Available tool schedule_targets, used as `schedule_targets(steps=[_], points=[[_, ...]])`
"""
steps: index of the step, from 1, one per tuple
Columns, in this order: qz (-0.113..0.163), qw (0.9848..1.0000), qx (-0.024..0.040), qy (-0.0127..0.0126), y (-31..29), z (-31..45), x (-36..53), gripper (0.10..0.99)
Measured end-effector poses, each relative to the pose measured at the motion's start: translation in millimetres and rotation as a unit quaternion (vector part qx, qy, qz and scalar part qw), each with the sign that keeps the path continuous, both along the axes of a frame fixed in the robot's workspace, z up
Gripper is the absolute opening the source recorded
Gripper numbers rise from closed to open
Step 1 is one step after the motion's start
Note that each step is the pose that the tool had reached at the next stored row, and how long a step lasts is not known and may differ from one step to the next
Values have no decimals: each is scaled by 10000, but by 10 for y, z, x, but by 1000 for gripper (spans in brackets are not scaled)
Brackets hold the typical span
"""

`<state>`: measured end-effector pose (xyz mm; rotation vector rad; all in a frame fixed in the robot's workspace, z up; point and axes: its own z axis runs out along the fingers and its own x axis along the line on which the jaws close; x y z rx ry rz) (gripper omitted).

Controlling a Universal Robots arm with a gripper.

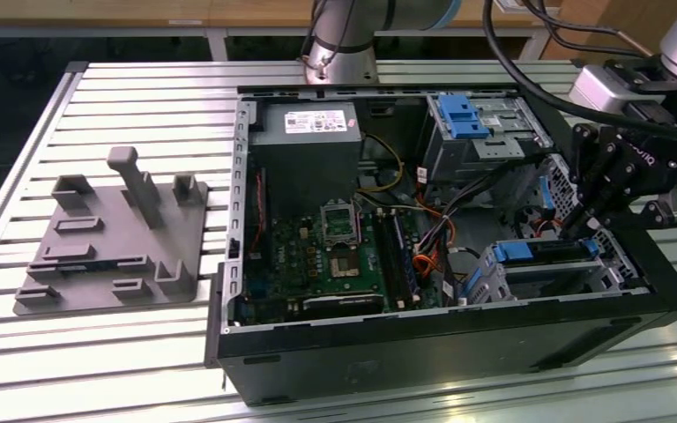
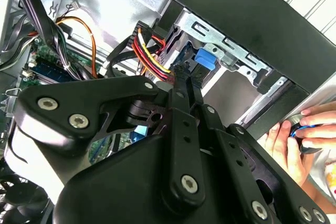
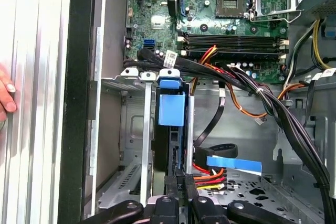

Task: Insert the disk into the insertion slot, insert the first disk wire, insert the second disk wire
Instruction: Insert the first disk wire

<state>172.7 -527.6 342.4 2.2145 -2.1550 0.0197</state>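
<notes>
Disk (image 1: 546, 250), rimmed by its glossy blue plastic carrier, lies inside the insertion slot (image 1: 556, 280), a low cage of bright perforated sheet metal directly beneath the gripper (image 1: 571, 231). The matte black gripper is closed to a thin slit. I cannot tell whether anything is pinched in it. Soft red, yellow and black wires (image 3: 210, 182) run just beside its tips. The black steel computer case (image 1: 433, 352) lies open on a table (image 1: 138, 97) of ribbed, shiny aluminium slats, with wood-coloured boards behind it. Away from the gripper, across the green motherboard (image 1: 327, 256), a dull grey moulded fixture (image 1: 115, 238) with upright posts rests on the slats. A person's hand (image 2: 286, 140) rests outside the case wall nearest the gripper.
</notes>
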Motion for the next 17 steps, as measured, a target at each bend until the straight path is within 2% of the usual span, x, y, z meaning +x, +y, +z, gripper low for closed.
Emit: schedule_targets(steps=[17], points=[[-7,10000,0,-3,-20,-27,-2,165]])
